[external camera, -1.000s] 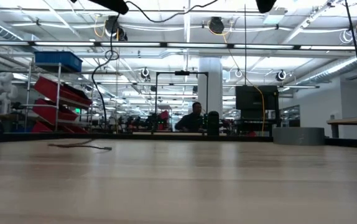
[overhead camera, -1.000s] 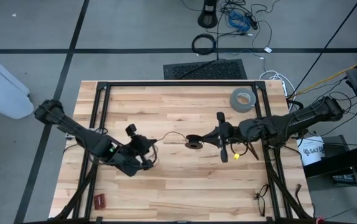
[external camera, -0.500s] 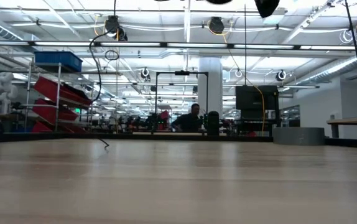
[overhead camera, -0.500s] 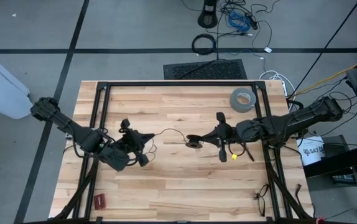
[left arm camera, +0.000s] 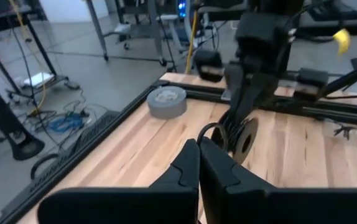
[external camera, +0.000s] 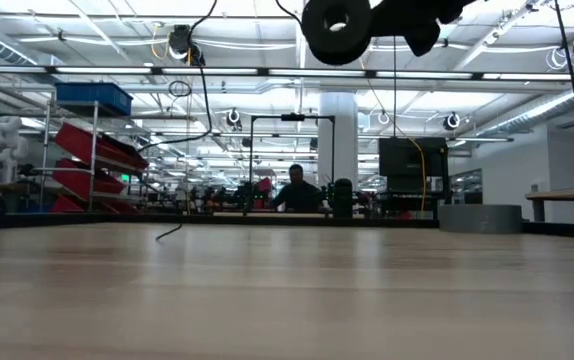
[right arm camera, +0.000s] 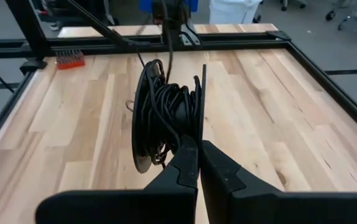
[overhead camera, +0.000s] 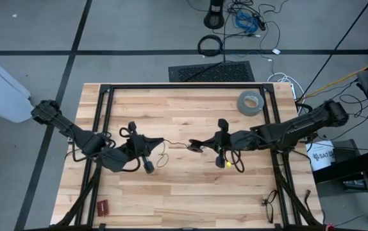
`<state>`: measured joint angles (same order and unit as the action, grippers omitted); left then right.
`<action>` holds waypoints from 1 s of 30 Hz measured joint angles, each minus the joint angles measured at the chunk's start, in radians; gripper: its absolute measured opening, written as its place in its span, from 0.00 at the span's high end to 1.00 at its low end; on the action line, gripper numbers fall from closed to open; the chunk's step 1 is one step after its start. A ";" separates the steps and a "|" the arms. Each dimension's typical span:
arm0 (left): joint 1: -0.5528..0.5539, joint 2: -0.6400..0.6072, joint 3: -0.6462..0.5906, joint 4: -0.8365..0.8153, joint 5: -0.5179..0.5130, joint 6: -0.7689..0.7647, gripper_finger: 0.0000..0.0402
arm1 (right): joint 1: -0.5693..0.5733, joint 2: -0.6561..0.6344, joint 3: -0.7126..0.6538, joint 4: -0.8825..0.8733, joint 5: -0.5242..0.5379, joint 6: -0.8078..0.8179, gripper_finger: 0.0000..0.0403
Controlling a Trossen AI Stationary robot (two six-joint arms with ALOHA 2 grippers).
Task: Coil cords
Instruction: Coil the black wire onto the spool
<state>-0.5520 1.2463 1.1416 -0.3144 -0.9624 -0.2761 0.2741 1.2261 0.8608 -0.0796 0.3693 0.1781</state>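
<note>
The cord is a thin black wire, mostly wound on a small black spool (overhead camera: 195, 147) with two flat flanges (right arm camera: 166, 112). My right gripper (overhead camera: 204, 145) is shut on the spool above the table's middle. A short stretch of cord (overhead camera: 175, 142) runs from the spool to my left gripper (overhead camera: 161, 141), which is shut on it. Past the left gripper the loose tail (external camera: 203, 100) hangs down, and its end (external camera: 167, 234) touches the tabletop. My left gripper pinches the cord (left arm camera: 211, 128) between its two fingertips, coming nearly level from the table's left. The cord curves slack from there to the spool (left arm camera: 245, 138). My right gripper pinches the edge of the spool (right arm camera: 198, 127) between its two fingers, slanting slightly down from the table's right. The spool stands on edge, lifted clear of the table.
A grey tape roll (overhead camera: 250, 102) lies at the far right of the wooden table. A black frame (overhead camera: 184, 86) runs along the far edge and both sides. A small red item (overhead camera: 101, 206) sits near the front left corner.
My left gripper has risen and tipped up toward level, drawing the cord's tail off the table until only its end touches. My right gripper has sunk with the spool.
</note>
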 joint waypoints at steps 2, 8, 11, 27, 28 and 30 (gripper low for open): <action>-0.007 0.000 0.000 0.037 0.000 0.036 1.00 | 0.000 0.011 0.000 0.002 0.001 0.001 1.00; -0.019 -0.003 0.000 0.208 0.002 0.185 1.00 | 0.000 0.055 0.000 0.049 0.046 0.001 1.00; -0.018 -0.005 0.000 0.294 0.002 0.228 1.00 | -0.001 0.079 0.000 0.096 0.054 -0.004 1.00; 0.062 0.091 0.000 0.522 0.047 0.232 1.00 | -0.020 0.188 0.000 0.347 0.108 -0.051 1.00; 0.071 0.106 0.000 0.550 0.059 0.236 1.00 | -0.020 0.192 0.000 0.360 0.109 -0.054 1.00; 0.088 0.134 0.000 0.604 0.090 0.238 1.00 | -0.020 0.199 0.000 0.362 0.118 -0.059 1.00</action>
<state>-0.4635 1.3801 1.1419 0.2894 -0.8727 -0.0381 0.2539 1.4246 0.8612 0.2828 0.4868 0.1192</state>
